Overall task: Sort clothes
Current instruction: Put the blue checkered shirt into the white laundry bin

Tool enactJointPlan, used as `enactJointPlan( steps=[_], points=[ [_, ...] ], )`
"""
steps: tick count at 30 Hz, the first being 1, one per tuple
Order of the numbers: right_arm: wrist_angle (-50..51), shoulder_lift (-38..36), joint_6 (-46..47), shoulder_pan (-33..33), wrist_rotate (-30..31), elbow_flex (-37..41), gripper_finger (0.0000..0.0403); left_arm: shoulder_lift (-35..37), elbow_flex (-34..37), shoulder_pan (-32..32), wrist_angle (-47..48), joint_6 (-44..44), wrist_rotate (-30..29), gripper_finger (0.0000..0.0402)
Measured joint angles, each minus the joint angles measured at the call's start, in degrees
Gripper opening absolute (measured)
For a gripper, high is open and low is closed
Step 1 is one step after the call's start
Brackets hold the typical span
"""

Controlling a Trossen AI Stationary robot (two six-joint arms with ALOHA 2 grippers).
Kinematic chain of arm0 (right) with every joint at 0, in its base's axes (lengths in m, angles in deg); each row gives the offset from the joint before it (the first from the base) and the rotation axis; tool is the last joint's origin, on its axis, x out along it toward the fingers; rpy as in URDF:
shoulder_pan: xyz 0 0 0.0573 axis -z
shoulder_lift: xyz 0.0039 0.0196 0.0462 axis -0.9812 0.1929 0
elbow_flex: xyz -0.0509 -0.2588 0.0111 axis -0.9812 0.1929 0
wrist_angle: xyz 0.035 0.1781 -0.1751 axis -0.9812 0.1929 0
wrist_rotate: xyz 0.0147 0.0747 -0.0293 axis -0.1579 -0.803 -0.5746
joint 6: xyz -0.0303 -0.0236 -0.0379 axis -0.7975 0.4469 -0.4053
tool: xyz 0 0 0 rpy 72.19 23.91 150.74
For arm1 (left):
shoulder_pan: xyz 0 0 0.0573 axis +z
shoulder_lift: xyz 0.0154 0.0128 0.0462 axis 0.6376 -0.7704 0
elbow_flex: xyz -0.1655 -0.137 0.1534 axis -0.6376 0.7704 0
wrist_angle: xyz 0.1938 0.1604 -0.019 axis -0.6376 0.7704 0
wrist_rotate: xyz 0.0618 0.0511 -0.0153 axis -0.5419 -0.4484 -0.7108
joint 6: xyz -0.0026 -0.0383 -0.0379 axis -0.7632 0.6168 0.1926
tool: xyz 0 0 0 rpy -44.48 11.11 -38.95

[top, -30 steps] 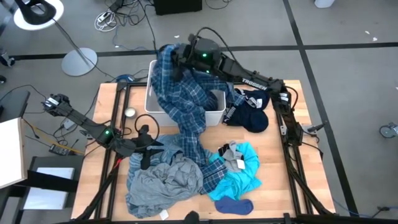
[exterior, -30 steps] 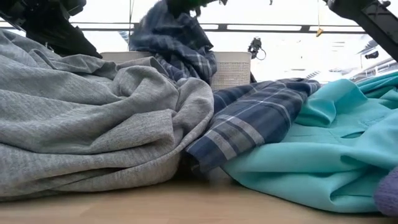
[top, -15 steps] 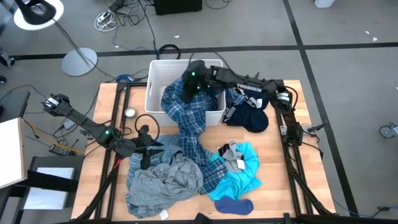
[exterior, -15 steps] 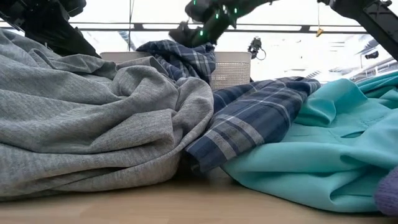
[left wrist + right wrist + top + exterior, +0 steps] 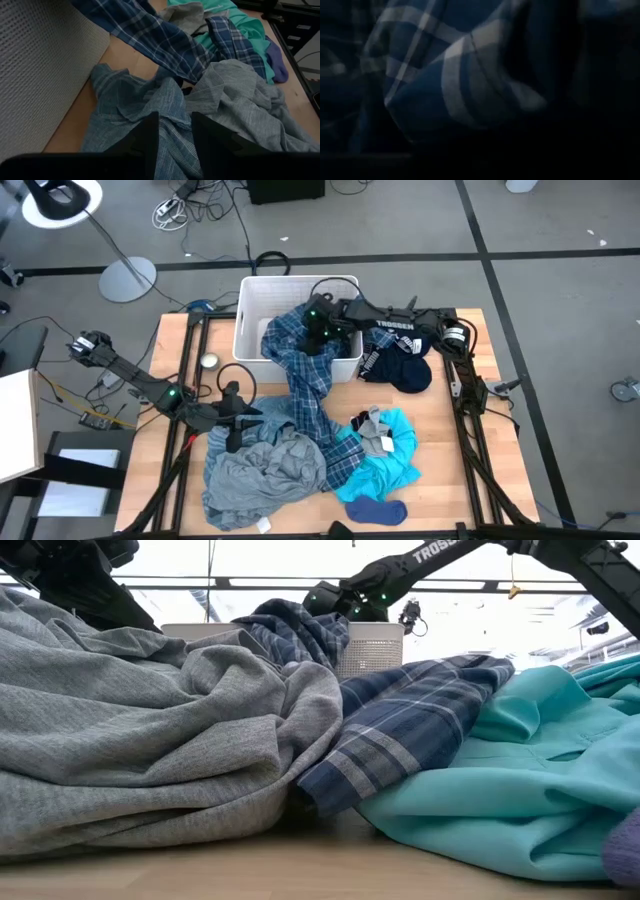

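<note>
Right gripper (image 5: 318, 332) has dropped from high above the white bin (image 5: 252, 298) down into its near-right corner, bunching the top of the blue plaid shirt (image 5: 305, 380) inside; can't tell from the views whether its fingers are apart or clamped on the cloth. Shirt now half in: upper part in the bin, the rest trailing over the near wall onto the table. Judgement: light, limp, drapes and drags, snags neighbours; grab a bunched fold mid-length near the bin wall, not an edge. Count: one plaid shirt, one grey shirt (image 5: 265, 470) near-left, one grey-blue striped top (image 5: 145, 125) beside it, one turquoise garment (image 5: 390, 460) near-right, one navy white-striped piece (image 5: 385, 358) right of the bin, dark blue socks (image 5: 376, 511) at the near edge, number unclear. Left gripper (image 5: 233, 417) hovers over the striped top, fingers apart, holding nothing.
</note>
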Motion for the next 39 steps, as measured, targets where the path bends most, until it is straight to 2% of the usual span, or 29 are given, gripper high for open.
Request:
enactJointPlan(
  steps=[4,7,13,17,25,30,33,39],
  points=[
    [4.8,-0.7,-0.2,0.8,-6.3,-6.1,0.022,0.0,0.0,0.0,0.0,0.7,0.0,0.0121],
    [11.0,-1.4,-0.1,1.5,-8.3,-12.8,0.0233,0.0,0.0,0.0,0.0,0.7,0.5,0.0121],
    [23.5,-4.7,-0.3,1.0,-4.5,-25.0,0.0233,0.0,0.0,0.0,0.0,0.9,0.6,0.0121],
    [29.5,-9.3,0.4,-1.9,-1.9,-27.6,0.0231,0.0,0.0,0.0,0.1,0.9,1.0,0.0121],
    [42.6,-16.8,4.2,-16.2,13.2,-27.6,0.0231,0.0,0.0,0.0,0.1,0.9,1.1,0.0121],
    [48.6,-17.1,10.3,-28.7,28.5,-26.6,0.0231,0.0,0.0,0.0,0.0,0.9,1.1,0.0121],
    [50.7,-17.0,16.2,-35.1,36.3,-22.2,0.0231,0.0,0.0,0.0,0.0,0.9,1.1,0.0121],
    [48.6,-17.0,31.8,-44.6,41.5,-7.7,0.023,0.0,0.0,0.0,0.0,0.9,2.2,0.0121]
  ],
)
